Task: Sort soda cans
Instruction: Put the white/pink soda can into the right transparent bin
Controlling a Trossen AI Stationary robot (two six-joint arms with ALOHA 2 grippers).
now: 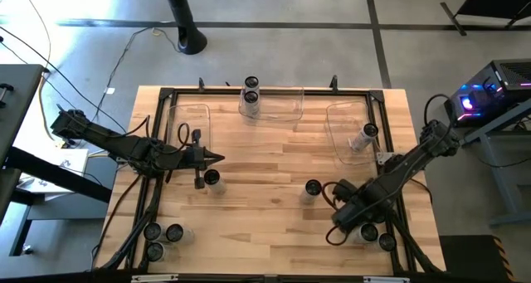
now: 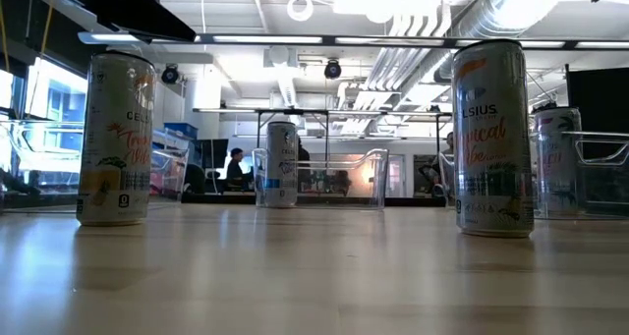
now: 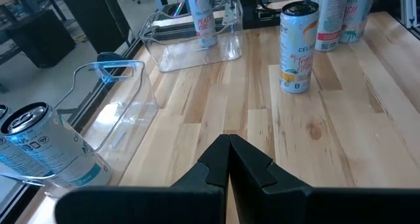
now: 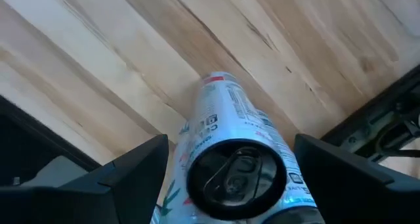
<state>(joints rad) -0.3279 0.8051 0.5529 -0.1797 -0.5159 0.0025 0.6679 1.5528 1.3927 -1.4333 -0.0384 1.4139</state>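
Note:
Soda cans with dark tops stand around the wooden table. My right gripper (image 4: pixel 230 145) points down, open, over an upright can (image 4: pixel 239 175) near the table's near right corner (image 1: pixel 367 231); its fingers stand on either side of the can's top without touching. Another can (image 1: pixel 387 242) stands beside it. My left gripper (image 1: pixel 217 158) hangs shut at the table's left, holding nothing, with a can (image 1: pixel 211 178) just nearer than it. One can (image 1: pixel 313 187) stands mid-table. Three cans (image 1: pixel 155 251) are grouped at the near left corner.
Three clear bins sit on the table: an empty-looking one at the left (image 1: pixel 191 125), one at the far edge (image 1: pixel 282 109) holding two cans (image 1: pixel 250 98), one at the right (image 1: pixel 344 138) holding one can (image 1: pixel 369 131). A black frame (image 1: pixel 162 96) borders the table.

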